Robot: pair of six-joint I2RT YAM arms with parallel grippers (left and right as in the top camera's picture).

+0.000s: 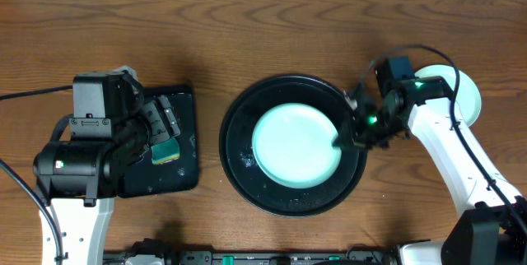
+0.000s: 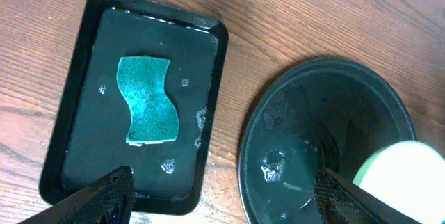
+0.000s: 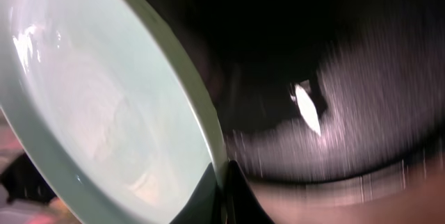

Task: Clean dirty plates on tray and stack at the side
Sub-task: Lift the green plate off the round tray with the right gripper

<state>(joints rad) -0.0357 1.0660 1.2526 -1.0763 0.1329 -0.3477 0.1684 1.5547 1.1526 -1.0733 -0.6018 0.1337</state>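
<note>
One plate [image 1: 292, 146] held above tray [image 1: 239, 170], rim pinched by R claw [image 3: 224, 190] (L claw [image 2: 222, 196] open, idle): lift level, clear tray wall, stack on side plate [image 1: 471, 92] behind claw.

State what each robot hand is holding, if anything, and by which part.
The right hand pinches the plate by its right rim. The left hand is open, holding nothing.

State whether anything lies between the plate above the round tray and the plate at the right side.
The raised rim of the tray, bare table and the right pincer lie between the plate and the side plate; the right pincer grips the plate's edge.
</note>
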